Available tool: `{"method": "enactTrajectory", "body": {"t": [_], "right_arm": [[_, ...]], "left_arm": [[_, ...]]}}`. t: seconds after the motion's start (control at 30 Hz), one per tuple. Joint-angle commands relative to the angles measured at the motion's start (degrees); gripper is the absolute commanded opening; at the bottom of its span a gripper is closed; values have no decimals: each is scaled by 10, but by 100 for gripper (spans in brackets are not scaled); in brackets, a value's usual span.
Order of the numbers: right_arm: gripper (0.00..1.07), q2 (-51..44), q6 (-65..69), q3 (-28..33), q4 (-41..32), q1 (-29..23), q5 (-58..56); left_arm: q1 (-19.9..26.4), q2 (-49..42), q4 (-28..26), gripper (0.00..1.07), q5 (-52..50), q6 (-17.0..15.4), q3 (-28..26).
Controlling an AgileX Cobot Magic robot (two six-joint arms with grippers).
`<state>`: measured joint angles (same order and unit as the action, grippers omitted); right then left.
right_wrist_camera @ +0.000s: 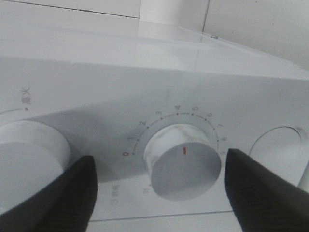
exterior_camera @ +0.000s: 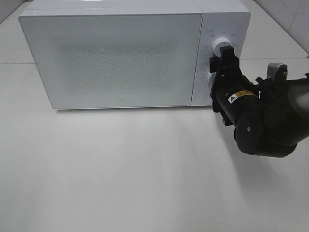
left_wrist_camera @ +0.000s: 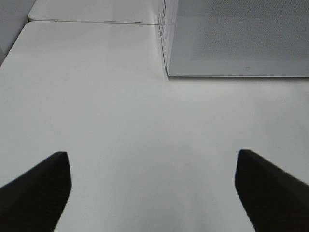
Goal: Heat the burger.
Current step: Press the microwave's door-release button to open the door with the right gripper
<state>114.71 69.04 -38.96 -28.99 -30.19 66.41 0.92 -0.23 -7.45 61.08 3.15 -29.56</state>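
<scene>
Squarely, right gripper (right_wrist_camera: 159, 166) flanks microwave dial (right_wrist_camera: 183, 162) (jaws spread apart); left gripper (left_wrist_camera: 152, 166) gapes over table (left_wrist_camera: 120, 116).

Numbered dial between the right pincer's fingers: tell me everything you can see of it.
The dial is a round white knob, glossy and plastic-looking, standing out from the microwave's control panel. A short red line on its face points roughly between 4 and 5 on a dotted scale starting at a red 0. The right pincer stands open around it, dark fingers either side with gaps showing; nothing seems to touch it.
</scene>
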Motion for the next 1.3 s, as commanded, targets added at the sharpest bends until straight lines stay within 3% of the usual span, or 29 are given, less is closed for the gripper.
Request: {"method": "enactTrajectory", "body": {"t": [0.03, 0.5, 0.7, 1.07, 1.3], "right_arm": [[72, -15, -9, 21, 32, 0, 156], [72, -56, -7, 93, 129, 0, 111], [71, -111, -36, 106, 146, 0, 28], [71, -254, -213, 105, 143, 4, -167], [71, -351, -463, 105, 99, 4, -301]], "left_arm": [[1, -8, 1, 84, 1, -1, 1], [1, -8, 1, 84, 1, -1, 1], [1, -8, 1, 84, 1, -1, 1], [1, -8, 1, 84, 1, -1, 1], [1, -8, 1, 84, 1, -1, 1]]}}
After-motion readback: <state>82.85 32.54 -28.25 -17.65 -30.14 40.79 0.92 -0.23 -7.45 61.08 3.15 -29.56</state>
